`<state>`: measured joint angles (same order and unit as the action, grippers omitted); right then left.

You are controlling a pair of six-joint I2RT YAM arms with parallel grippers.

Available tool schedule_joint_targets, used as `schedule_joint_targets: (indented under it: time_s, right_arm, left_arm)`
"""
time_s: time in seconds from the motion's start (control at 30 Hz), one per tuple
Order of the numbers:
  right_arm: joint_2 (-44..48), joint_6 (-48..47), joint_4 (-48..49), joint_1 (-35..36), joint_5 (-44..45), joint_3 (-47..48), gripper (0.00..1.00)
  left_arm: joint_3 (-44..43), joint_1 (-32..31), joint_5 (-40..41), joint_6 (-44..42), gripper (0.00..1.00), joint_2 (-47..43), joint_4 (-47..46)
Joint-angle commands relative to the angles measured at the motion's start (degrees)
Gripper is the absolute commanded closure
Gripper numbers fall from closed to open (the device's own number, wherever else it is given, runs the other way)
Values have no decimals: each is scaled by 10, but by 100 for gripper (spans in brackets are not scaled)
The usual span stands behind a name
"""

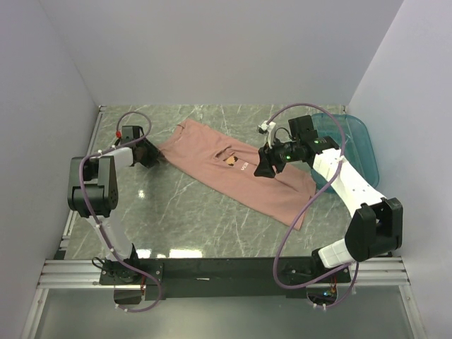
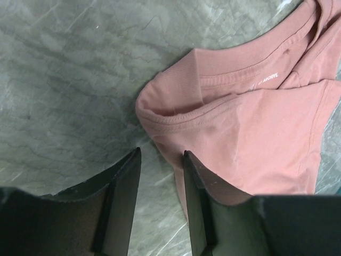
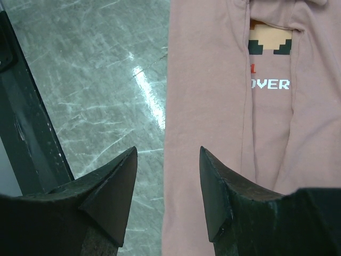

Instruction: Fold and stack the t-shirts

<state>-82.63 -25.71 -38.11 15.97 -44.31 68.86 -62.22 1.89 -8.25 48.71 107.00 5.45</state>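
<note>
The dusty-pink t-shirt [image 1: 240, 173] lies on the table, partly folded into a long diagonal band from back left to front right, with its pixel print and white text showing. My left gripper [image 1: 154, 153] is open and empty at the shirt's left end, by the collar [image 2: 224, 69]; its fingers [image 2: 125, 186] straddle the shirt's edge low over the table. My right gripper [image 1: 267, 168] is open and empty above the shirt's middle; the shirt's long folded edge [image 3: 176, 160] runs between its fingertips [image 3: 120, 181], and the print [image 3: 269, 45] lies just beyond.
A translucent teal tub [image 1: 357, 145] stands at the back right, behind my right arm. The grey marble table [image 1: 183, 212] is walled by white panels on the left, back and right. A black rail [image 1: 212, 272] runs along the near edge.
</note>
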Motion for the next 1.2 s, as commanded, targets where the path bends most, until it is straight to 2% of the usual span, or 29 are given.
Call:
schedule_joint_targets:
  time_s: [0.0,0.33,0.43,0.47,0.57,0.67,0.9,1.0,1.1,1.17]
  right_arm:
    - [5,-12,15,-2,-14,-5,43]
    - [5,-13,14,-3,-17,-6,43]
    - [5,-14,13,-3,-17,-5,43]
    - [5,-14,13,-2,-17,-5,43]
    - [5,-14,12,-3,-17,-5,43]
    - [4,-14,11,-3,-19,-4,43]
    - [4,-18,6,-1,-20,-2,44]
    - [6,-20,7,1,-17,-3,44]
    - [6,-22,7,9,-7,-4,44]
    - [5,-26,8,19,5,-5,44]
  left_arm:
    - [-18,-1,11,-21,56,15,18]
    - [-42,0,15,-27,60,29,35]
    - [-51,0,16,-33,68,37,39]
    - [-54,0,16,-34,76,38,41]
    - [-64,5,17,-40,88,45,47]
    - [-91,13,24,-51,94,58,68]
    - [-220,44,35,-82,96,139,142]
    - [-302,59,32,-92,96,191,184]
    - [-422,70,32,-99,96,245,233]
    - [-466,74,34,-102,95,268,258]
